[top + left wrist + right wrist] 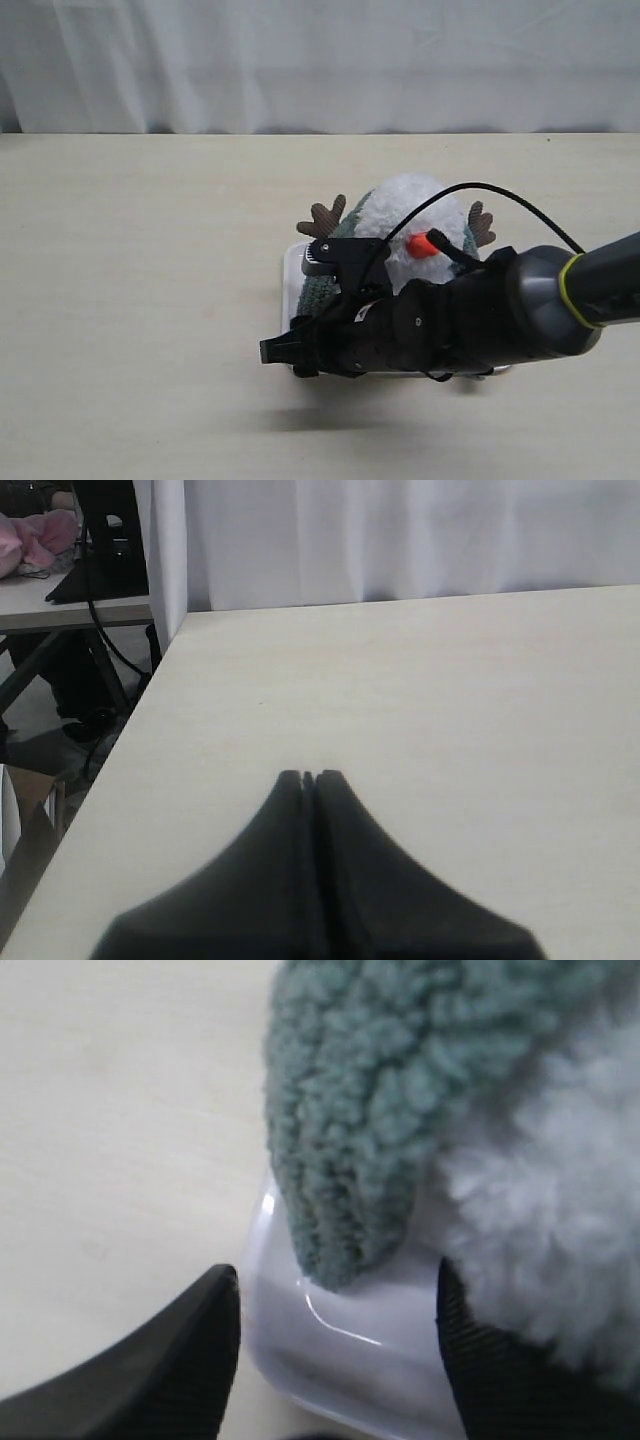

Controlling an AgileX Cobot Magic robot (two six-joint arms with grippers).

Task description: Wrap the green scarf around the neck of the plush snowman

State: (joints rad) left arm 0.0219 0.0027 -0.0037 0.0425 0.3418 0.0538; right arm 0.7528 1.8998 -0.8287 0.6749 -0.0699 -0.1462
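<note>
Right gripper (335,1360) spread, left gripper (308,777) closed
The right arm (500,310) reaches low across from the right, jaws well apart; the left gripper's 2 jaws press together, empty.

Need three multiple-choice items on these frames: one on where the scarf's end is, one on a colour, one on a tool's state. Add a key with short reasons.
1. Where is the end of the green scarf?
A) on the floor
B) over the white tray, against the plush snowman
C) atop the snowman's head

2. The snowman's nose is:
A) blue
B) orange-red
C) black

3. The left tool is:
A) wide open
B) shut on the scarf
C) shut, holding nothing

Key:
1 B: the right wrist view shows the scarf tip over the tray beside white fluff, with the right tool open on either side of it.
2 B: the cone shows orange-red in the exterior view.
3 C: its fingers meet over bare table.
</note>
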